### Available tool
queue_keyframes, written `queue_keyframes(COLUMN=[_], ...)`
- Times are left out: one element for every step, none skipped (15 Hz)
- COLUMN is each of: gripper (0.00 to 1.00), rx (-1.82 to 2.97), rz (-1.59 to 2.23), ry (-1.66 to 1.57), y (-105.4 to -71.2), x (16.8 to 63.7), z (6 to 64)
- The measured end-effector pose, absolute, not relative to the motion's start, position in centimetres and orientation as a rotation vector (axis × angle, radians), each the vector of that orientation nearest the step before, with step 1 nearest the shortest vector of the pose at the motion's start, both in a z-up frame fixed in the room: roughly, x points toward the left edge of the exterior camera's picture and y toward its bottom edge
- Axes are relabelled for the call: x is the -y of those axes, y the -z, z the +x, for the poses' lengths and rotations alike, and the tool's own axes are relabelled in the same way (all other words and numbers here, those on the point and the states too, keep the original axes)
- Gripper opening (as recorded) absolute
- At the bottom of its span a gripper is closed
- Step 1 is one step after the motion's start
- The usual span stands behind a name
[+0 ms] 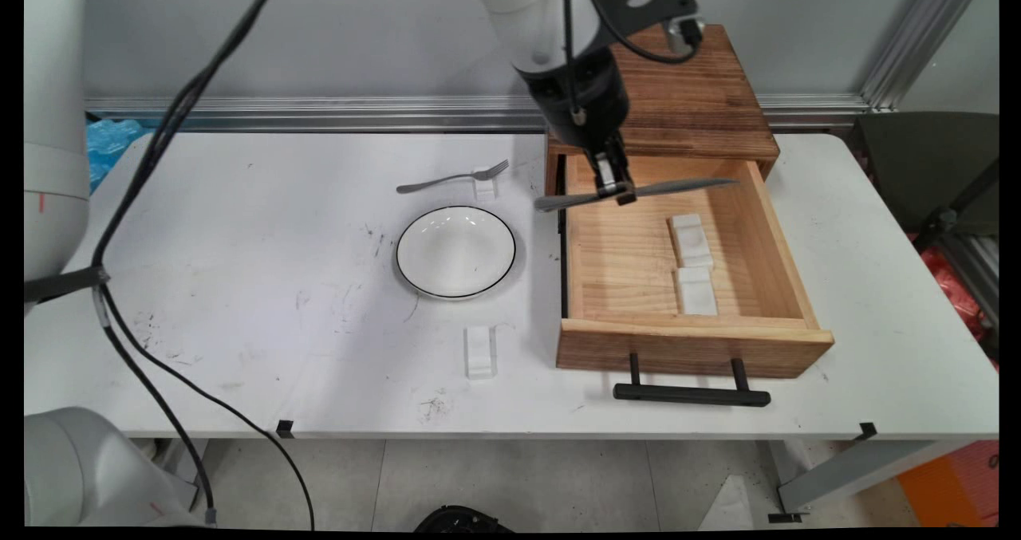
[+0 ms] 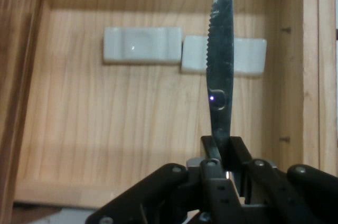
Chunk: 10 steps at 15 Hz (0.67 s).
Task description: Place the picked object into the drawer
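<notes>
Hand (image 1: 618, 189) clamped on a knife (image 1: 686, 186), held level over the open drawer (image 1: 694, 340) at right centre of the frame. Two white blocks (image 1: 692, 265) lie end to end on the drawer floor. Left of the drawer on the worktop (image 1: 239, 285): white plate (image 1: 455, 251), fork (image 1: 453, 178) above it, white block (image 1: 481, 351) below.

We can read no lettering, label, brand, number or sign on anything in either view.
</notes>
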<state>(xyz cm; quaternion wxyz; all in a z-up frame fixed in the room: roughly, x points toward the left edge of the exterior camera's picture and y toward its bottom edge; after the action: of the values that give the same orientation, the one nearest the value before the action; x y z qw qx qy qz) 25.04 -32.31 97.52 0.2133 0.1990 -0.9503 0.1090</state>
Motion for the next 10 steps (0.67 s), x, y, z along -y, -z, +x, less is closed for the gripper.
queue_keyframes(gripper=[0.0, 0.0, 0.0, 0.0, 0.0, 0.0, 0.0, 0.0, 0.0, 0.0], rx=[2.636, 2.635, 2.634, 2.633, 2.632, 2.631, 2.629, 2.628, 2.628, 2.628], rz=[0.543, 0.533, 0.527, 0.519, 0.514, 0.506, 0.501, 0.495, 0.492, 0.488], ry=[-0.304, -0.305, -0.305, -0.305, -0.305, -0.304, -0.304, -0.303, -0.303, -0.302], y=[-97.2, -96.9, -96.6, -96.1, -95.8, -95.2, -94.8, -94.3, -93.8, -93.0], x=[32.5, 32.7, 32.8, 33.0, 33.1, 33.2, 33.3, 33.4, 33.5, 33.6], z=[24.6, 24.2, 23.9, 23.4, 23.1, 22.7, 22.3, 21.9, 21.5, 21.1])
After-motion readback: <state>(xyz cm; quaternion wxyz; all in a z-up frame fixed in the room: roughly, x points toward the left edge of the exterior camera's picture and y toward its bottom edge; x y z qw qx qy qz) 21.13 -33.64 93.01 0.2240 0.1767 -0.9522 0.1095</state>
